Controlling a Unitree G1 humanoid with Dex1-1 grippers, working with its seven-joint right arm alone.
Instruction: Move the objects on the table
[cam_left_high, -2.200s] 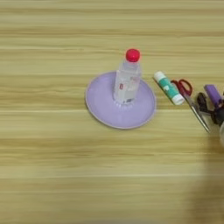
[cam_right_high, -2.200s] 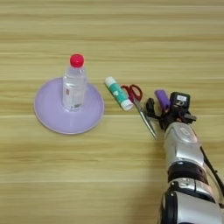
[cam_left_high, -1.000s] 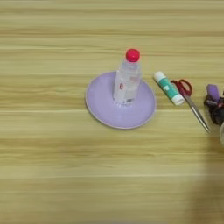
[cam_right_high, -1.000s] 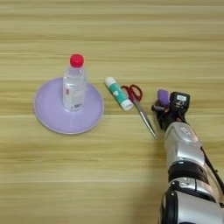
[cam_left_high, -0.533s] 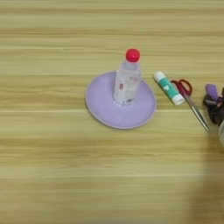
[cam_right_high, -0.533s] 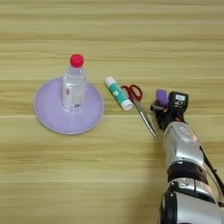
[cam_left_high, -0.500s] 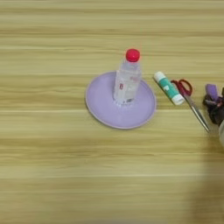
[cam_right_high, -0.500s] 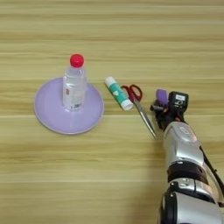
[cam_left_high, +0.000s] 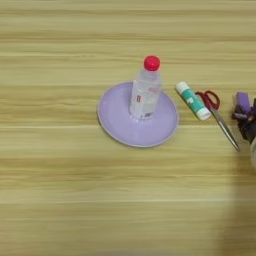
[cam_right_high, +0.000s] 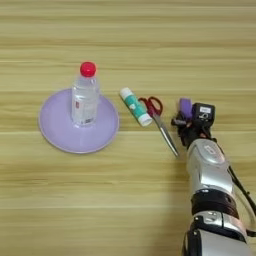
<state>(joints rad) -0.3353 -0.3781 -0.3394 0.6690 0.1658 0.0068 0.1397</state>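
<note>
At the near right edge of the table (cam_right_high: 125, 210), the silver forearm (cam_right_high: 207, 172) extends away from the robot toward the far side, ending in the right gripper (cam_right_high: 189, 121) with its black fingers at the small dark purple block (cam_right_high: 185, 106); the fingers are closed on the block's near end. Just left of the block lie the red-handled scissors (cam_right_high: 159, 120), handles far, blades pointing near and slightly right. Immediately left of the scissors lies the white-and-green glue stick (cam_right_high: 135, 107), on its side and angled, beside or touching the red handles. Farther left of the glue stick sits the round lavender plate (cam_right_high: 55, 131). The clear plastic bottle with red cap (cam_right_high: 85, 95) stands upright on the plate, near its center.
</note>
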